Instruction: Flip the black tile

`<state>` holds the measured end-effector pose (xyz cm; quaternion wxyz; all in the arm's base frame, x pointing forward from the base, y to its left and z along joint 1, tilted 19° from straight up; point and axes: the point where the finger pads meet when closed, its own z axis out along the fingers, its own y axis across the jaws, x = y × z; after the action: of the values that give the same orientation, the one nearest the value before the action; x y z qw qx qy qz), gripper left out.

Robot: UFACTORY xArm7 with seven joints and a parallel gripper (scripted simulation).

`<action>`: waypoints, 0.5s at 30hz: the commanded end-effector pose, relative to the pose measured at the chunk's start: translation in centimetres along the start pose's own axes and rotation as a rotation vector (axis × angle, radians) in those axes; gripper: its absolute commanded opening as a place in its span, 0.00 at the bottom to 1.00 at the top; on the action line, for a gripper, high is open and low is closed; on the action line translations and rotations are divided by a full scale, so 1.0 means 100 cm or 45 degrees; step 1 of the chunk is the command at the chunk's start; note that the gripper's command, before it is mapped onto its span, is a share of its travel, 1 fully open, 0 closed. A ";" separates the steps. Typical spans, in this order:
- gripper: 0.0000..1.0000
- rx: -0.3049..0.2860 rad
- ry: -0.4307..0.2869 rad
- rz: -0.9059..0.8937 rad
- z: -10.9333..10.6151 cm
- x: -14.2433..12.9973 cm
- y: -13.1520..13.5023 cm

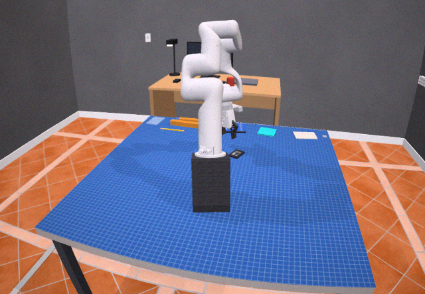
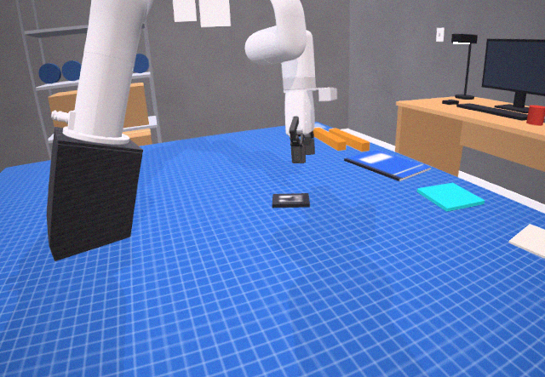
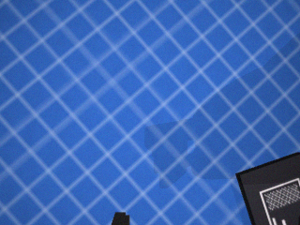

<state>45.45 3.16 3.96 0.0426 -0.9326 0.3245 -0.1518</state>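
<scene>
One gripper (image 2: 302,148), fingers spread wide and holding nothing, is shown above the blue mat (image 2: 246,276). The black tile (image 2: 290,199) lies flat below and slightly off to one side, untouched. Approach is judged in hand; centring over the tile and descent are called for next.

Dark grey walls (image 1: 309,44), orange tiled floor (image 1: 41,167). Wooden desk (image 1: 260,93) with monitor (image 2: 513,65) and lamp (image 1: 172,44); metal shelf unit (image 2: 26,48) against far wall.
</scene>
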 end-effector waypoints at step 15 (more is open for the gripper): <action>1.00 0.022 -0.036 -0.117 0.010 0.000 0.028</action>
<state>45.43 3.10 3.92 0.0454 -0.9340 0.3214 -0.1492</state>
